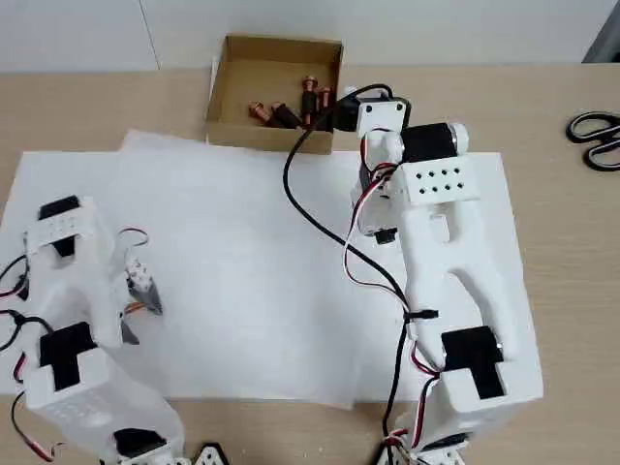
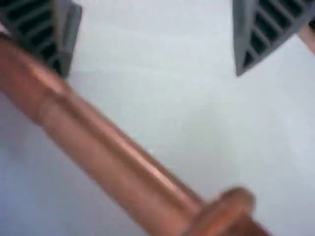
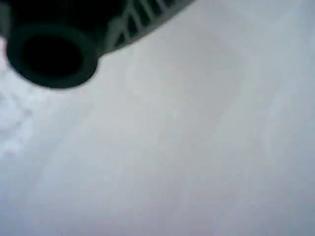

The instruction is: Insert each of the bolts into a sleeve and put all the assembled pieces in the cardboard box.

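The right arm stretches long across the white paper sheet (image 1: 242, 291), and its right gripper (image 1: 341, 118) hangs at the near right corner of the cardboard box (image 1: 221, 89). It pinches a black sleeve (image 3: 51, 81), a smooth, thick-walled tube whose round hollow end faces the wrist camera. A ribbed grey finger (image 3: 142, 19) sits beside the sleeve.

The left arm is folded back on itself at the sheet's near left edge, with the left gripper (image 1: 141, 295) pointing down at the paper. Its ribbed grey fingers (image 2: 47, 29) are spread wide. A copper-coloured bolt (image 2: 108, 147), a smooth, shiny shaft ending in a wider round collar, crosses beneath them at a slant. One end is by a finger, but contact cannot be made out.

Several assembled pieces (image 1: 291, 111), copper and black, lie in the box on the pale wood-grain surface (image 1: 97, 97). Black-handled scissors (image 1: 596, 136) lie well to the right.
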Robot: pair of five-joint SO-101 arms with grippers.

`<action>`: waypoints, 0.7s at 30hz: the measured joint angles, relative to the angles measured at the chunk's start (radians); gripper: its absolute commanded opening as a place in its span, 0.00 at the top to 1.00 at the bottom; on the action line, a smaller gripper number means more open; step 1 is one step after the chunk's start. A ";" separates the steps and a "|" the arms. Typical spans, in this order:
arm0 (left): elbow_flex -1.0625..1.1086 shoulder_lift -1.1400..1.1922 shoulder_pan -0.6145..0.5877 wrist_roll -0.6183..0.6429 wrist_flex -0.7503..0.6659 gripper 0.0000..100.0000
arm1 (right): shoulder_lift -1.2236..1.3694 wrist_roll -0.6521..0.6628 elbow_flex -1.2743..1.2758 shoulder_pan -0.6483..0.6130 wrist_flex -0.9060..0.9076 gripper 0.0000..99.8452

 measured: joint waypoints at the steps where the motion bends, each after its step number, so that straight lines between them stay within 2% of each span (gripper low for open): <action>1: -0.012 0.000 -0.003 0.003 0.005 0.80 | 0.000 0.000 0.000 0.000 0.000 1.00; 13: -0.029 0.000 -0.002 0.009 0.009 0.80 | 0.000 0.000 0.000 0.000 0.000 1.00; 21: -0.120 0.000 -0.005 0.009 0.009 0.80 | 0.000 0.000 0.000 0.000 0.000 1.00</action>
